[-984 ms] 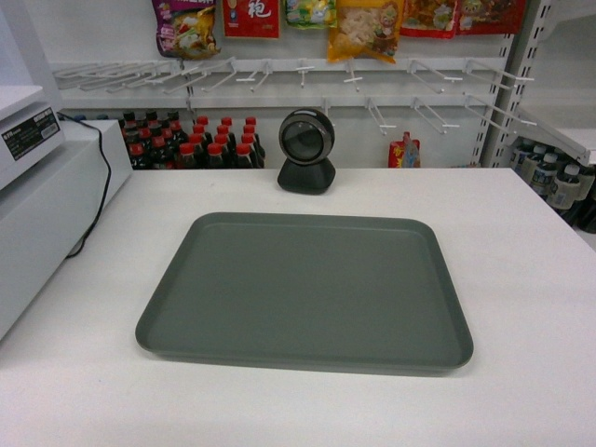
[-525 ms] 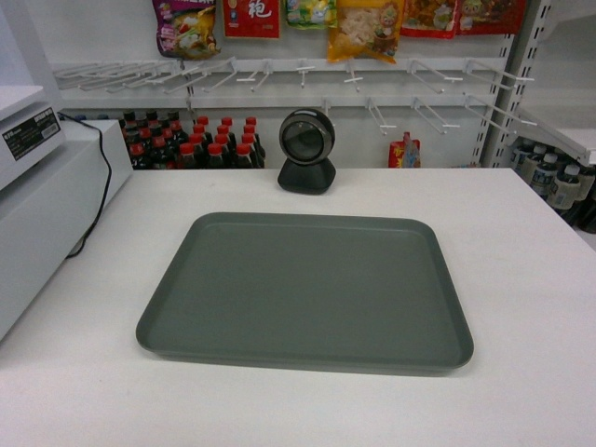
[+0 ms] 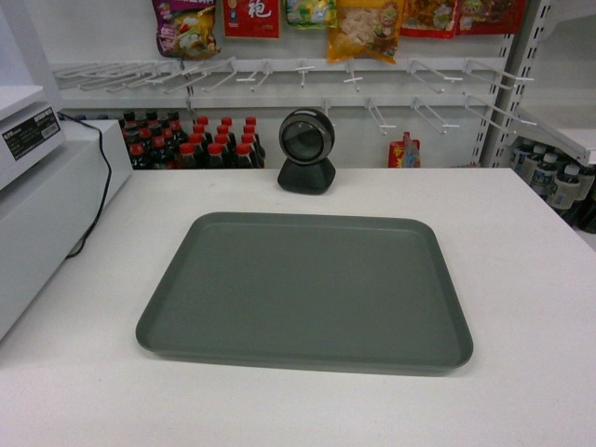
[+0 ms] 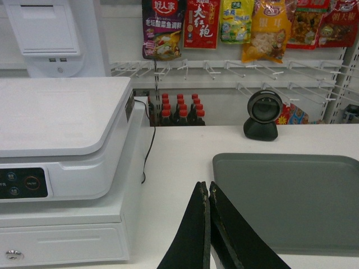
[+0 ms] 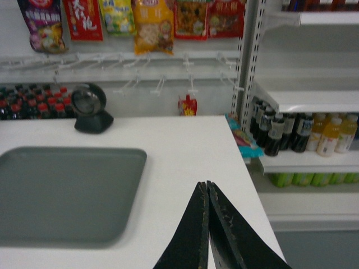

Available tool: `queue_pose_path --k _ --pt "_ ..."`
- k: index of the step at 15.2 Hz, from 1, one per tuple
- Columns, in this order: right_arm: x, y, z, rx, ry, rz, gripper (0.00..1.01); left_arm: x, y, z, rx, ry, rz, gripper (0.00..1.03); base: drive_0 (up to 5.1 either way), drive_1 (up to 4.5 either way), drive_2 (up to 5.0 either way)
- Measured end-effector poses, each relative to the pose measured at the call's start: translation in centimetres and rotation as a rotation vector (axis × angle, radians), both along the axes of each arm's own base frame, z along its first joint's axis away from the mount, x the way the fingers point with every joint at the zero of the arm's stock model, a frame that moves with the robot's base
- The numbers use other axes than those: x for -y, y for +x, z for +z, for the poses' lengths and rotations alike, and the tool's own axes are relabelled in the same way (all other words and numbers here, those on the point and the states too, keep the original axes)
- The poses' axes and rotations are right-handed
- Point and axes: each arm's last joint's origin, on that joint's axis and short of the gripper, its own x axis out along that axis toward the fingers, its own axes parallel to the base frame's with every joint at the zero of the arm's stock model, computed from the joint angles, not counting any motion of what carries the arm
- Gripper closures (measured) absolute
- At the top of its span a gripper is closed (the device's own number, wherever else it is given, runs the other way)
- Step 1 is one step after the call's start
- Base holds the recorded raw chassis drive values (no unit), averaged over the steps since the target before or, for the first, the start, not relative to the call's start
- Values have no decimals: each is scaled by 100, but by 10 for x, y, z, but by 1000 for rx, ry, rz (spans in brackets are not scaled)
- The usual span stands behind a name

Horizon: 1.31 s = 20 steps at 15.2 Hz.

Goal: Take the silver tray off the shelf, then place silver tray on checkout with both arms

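Silver tray [image 3: 304, 291]: flat on the checkout [image 3: 521, 279], roughly central, long edge toward the robot, just in front of the round black scanner [image 3: 306, 149] and apart from it. All four corners supported on the counter top; nothing on or in it. Judged as set down and let go, since neither arm touches it and none shows in the head view.

Appearance: matte grey-green, rectangular, rounded corners, low raised rim, plain unmarked floor. Slightly skewed, left near corner swung outward. Faint soft shadow along the near rim.

Left gripper [image 4: 208, 193]: thin black fingers pressed together tip to tip, grasping nothing; drawn back toward the robot, short of the tray's near edge, near the white register machine [image 4: 61, 145]. Contact with the rim not confirmed; apparently clear, though the angle is poor.

Right gripper [image 5: 207, 190]: fingers likewise closed on each other, empty; also drawn back toward the robot, short of the tray's near edge.

Placement rationale, as a judgement: one gripper per side matches a two-arm carry by opposite short edges; both drawn back suits a finished release.

Surroundings: red-capped dark bottles [image 3: 191, 144] behind the counter; hanging snack packets [image 3: 368, 26] on wire pegs; store shelf [image 5: 314, 98] with drink bottles at right. Black cable [image 3: 98, 200] beside the register.
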Motion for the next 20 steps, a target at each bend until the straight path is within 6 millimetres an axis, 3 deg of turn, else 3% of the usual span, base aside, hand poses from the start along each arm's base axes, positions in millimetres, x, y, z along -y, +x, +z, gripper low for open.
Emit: queue_pose_path --k 2,3,16,17,20 --pt "0 -10 0 18 0 3 99 0 -8 -7 -56 0 -5 102 0 0 0" --pt "0 -10 -2 6 0 2 99 0 -11 -3 -5 0 -1 102 0 0 0" --pt "0 -10 -2 0 0 2 99 0 -11 -4 -14 0 2 102 0 0 0" --pt "0 -10 -2 0 0 2 95 0 -11 -4 -14 0 2 99 0 0 0" --pt "0 -10 -2 0 0 2 60 0 -11 -4 -14 0 2 65 0 0 0"
